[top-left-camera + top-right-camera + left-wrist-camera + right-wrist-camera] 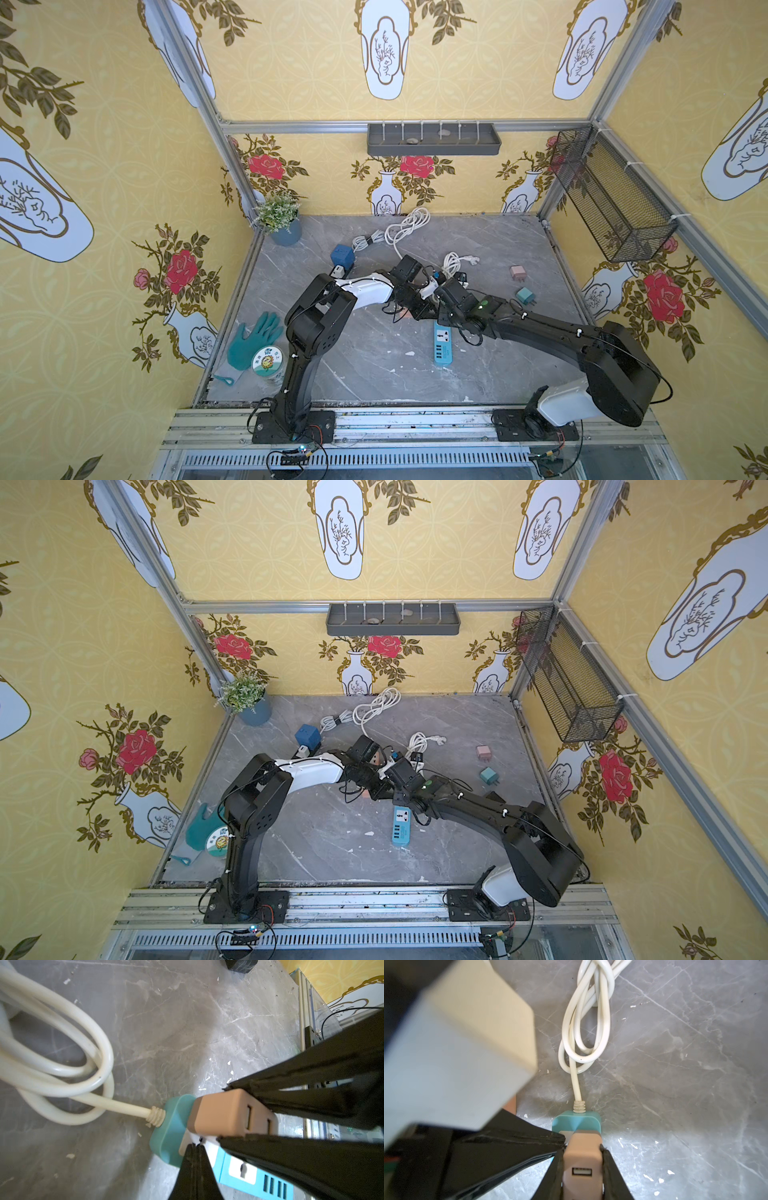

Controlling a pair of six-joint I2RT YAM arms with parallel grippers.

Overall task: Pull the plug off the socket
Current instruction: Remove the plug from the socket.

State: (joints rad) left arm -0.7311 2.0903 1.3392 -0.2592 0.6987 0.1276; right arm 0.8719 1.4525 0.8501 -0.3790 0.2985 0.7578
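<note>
Right gripper clamps the pink USB plug.
The plug sits in the blue power strip, at the cord end; left gripper, clenched empty, presses the strip at the plug's 9 o'clock.

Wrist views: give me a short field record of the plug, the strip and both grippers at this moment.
plug: pink plug, USB port showing, seated at the cord end of the power strip; no prongs visible
right gripper: right gripper shut on the pink plug, a finger on each side
left gripper: left gripper shut, tips down on the strip's white face beside the plug
cord: white cord looped on the table, entering the strip's teal end
status: plug not visibly clear of the socket
</note>
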